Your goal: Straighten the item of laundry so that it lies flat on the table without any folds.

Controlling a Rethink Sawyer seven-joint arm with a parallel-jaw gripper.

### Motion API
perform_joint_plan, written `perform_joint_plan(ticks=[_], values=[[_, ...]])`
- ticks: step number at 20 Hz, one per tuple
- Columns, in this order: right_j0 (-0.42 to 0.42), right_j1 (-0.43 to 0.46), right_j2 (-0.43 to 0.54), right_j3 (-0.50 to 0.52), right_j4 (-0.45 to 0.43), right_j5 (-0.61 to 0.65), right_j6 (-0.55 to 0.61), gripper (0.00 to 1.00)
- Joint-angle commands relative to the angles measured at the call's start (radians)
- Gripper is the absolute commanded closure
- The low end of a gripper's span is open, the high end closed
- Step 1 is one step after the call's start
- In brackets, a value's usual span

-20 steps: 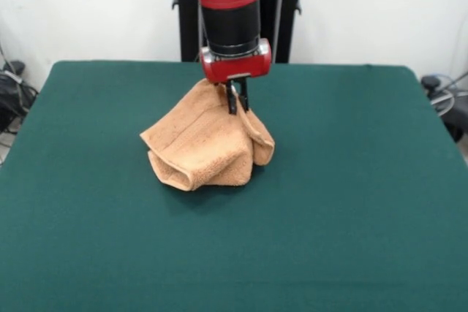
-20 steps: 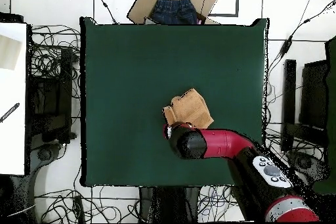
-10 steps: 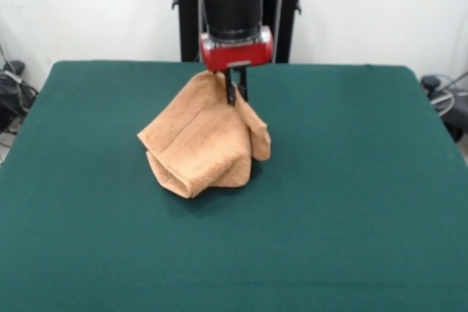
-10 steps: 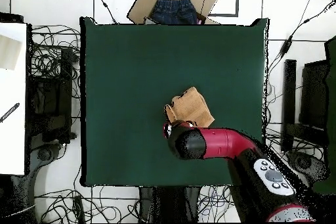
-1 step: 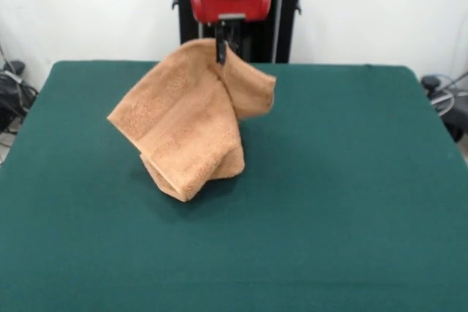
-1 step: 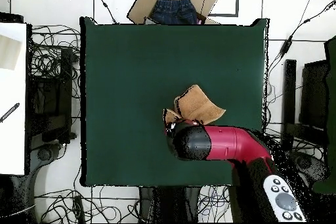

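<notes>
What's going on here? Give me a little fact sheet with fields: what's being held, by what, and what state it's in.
arm: red and black, coming down from above
gripper: shut on the towel's top edge
towel: tan, lifted, hanging folded and bunched
towel bottom: appears to touch the table
table: dark green
flat yet: no, folds remain
beyond the table: open cardboard box with dark blue cloth inside

Tan-orange towel (image 5: pixel 186 122), dark green table (image 5: pixel 351 180), red-and-black arm (image 6: pixel 223 144).

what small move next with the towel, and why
Probably keep lifting: the gripper is shut on the towel at its top edge, but its lower end rests folded on the table, so more height should let the folds hang open.
</notes>
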Motion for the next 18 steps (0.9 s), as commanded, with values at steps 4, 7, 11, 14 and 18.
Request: perform_joint_plan(ticks=[4, 7, 11, 14, 18], values=[[-0.014, -0.050, 0.108, 0.039, 0.035, 0.073, -0.031, 1.00], [-0.028, -0.069, 0.118, 0.047, 0.054, 0.107, -0.040, 1.00], [-0.044, -0.063, 0.125, 0.049, 0.051, 0.113, -0.040, 1.00], [-0.043, -0.089, 0.123, 0.048, 0.061, 0.138, -0.040, 1.00], [-0.028, -0.216, 0.129, 0.009, 0.144, 0.341, -0.066, 1.00]])
